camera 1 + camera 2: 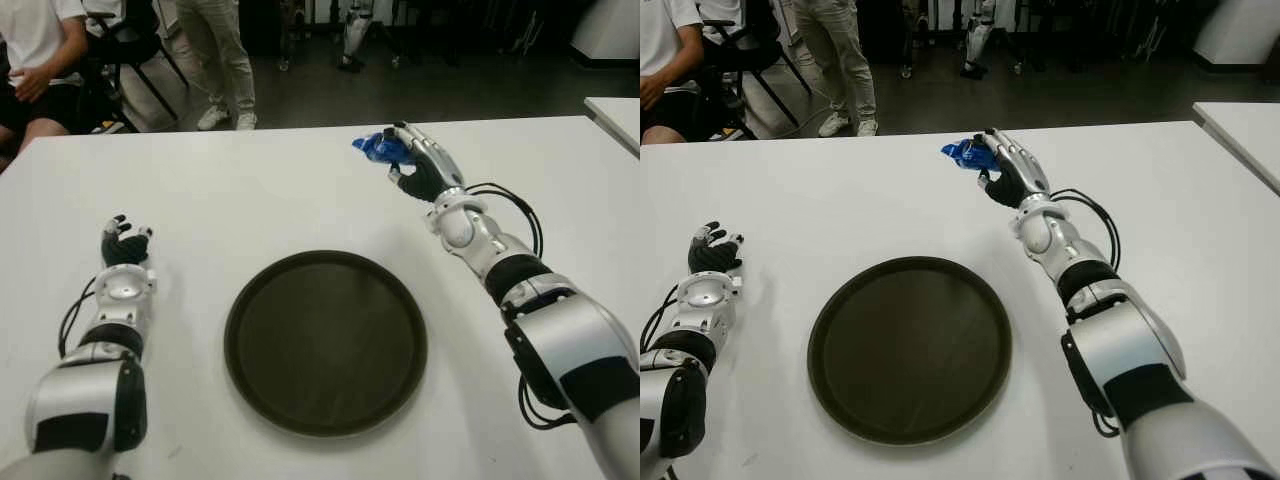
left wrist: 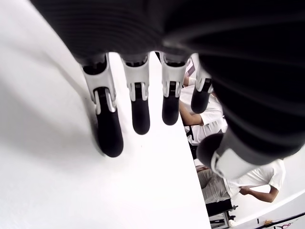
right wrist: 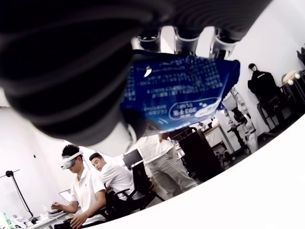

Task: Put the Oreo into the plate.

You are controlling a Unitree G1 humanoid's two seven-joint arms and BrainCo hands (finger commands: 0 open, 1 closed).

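While held aloft: one blue Oreo packet (image 1: 378,148), beyond the plate
Right hand (image 1: 415,160): fingers closed around the packet
Left hand (image 1: 124,245): fingers relaxed, empty, left of plate
Plate (image 1: 326,341): one, dark, on white desk (image 1: 250,200)

The Oreo (image 3: 178,93) packet is deep blue with fine white print and a white oval label. The plate (image 1: 326,342) is a plain dark brown, nearly black, without pattern. The worktop (image 1: 250,200) is plain white. The right hand (image 1: 415,160) and left hand (image 1: 124,245) are silver-grey with black palms and black fingertip pads (image 2: 108,133).
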